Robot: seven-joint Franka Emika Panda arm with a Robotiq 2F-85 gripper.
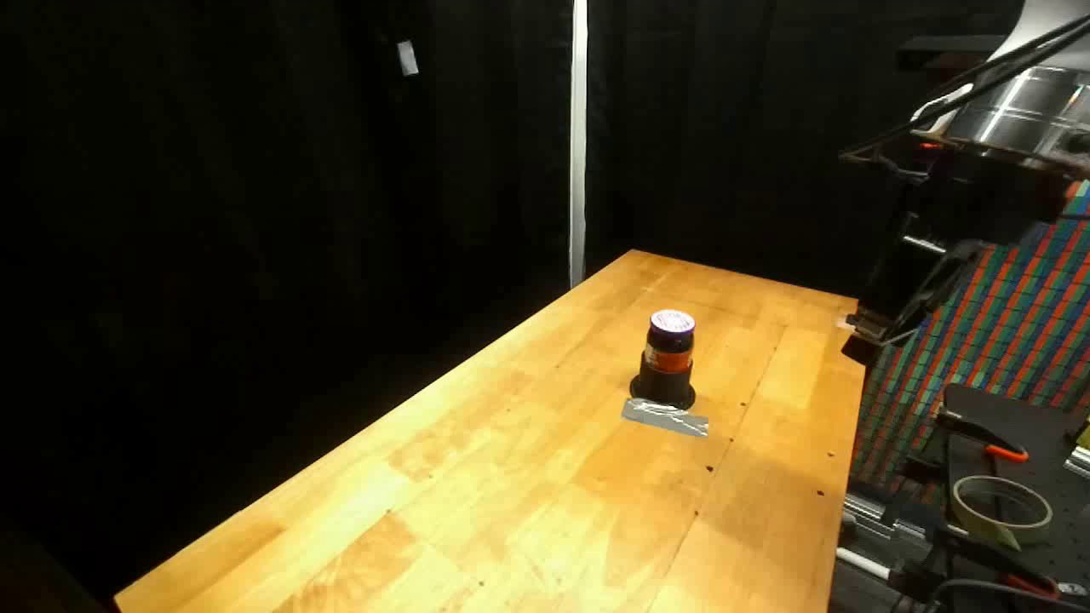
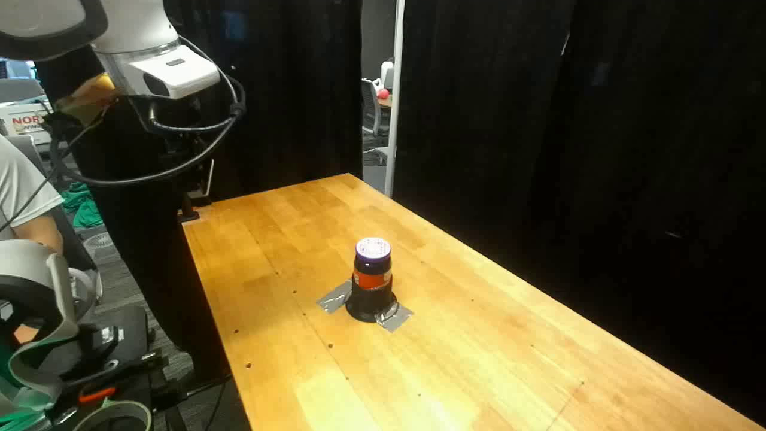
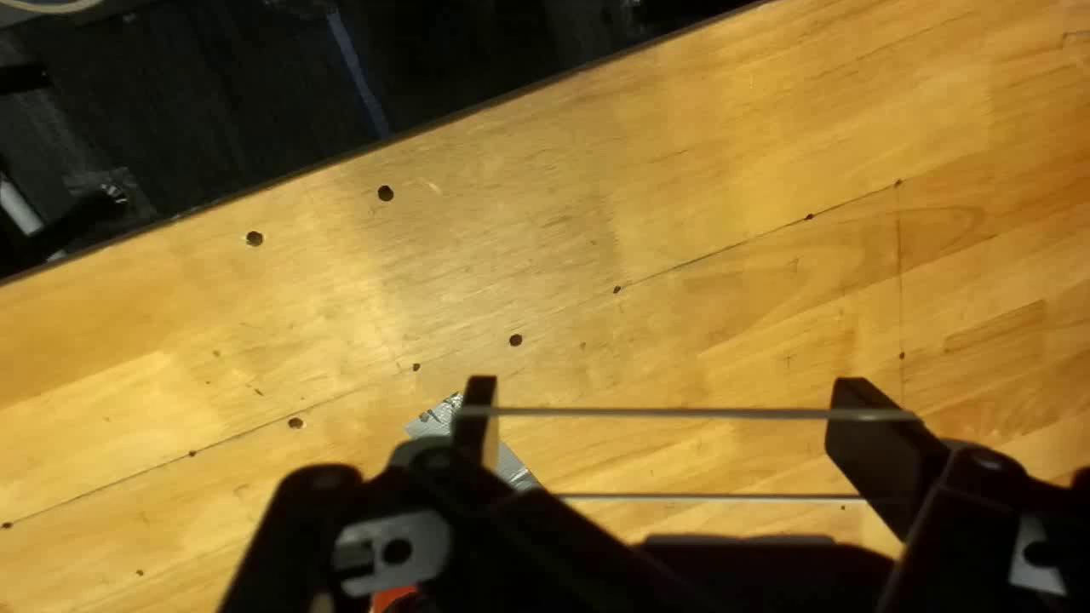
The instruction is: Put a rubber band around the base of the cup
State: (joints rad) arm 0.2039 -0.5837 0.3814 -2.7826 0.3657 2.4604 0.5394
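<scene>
The cup, a dark upright cylinder with an orange-red band and a light patterned top, stands on the wooden table in both exterior views [image 1: 668, 362] [image 2: 372, 280]. Its lower part is a black collar with a wide flange. My gripper [image 1: 858, 334] is apart from it and higher, over the table's edge in both exterior views [image 2: 194, 206]. In the wrist view the gripper [image 3: 664, 396] is open, fingers wide apart. A thin greyish rubber band [image 3: 664, 414] is stretched around both fingers as two parallel strands. A red sliver, probably the cup [image 3: 393, 598], shows at the bottom; the gripper hides the rest.
Grey tape strips [image 1: 664, 417] [image 2: 396, 317] lie on the table [image 1: 511, 477] at the cup's flange. Black curtains [image 1: 341, 213] hang along the table. A tape roll [image 1: 1003, 507] lies on a dark side surface. A person [image 2: 30, 197] sits beside the robot.
</scene>
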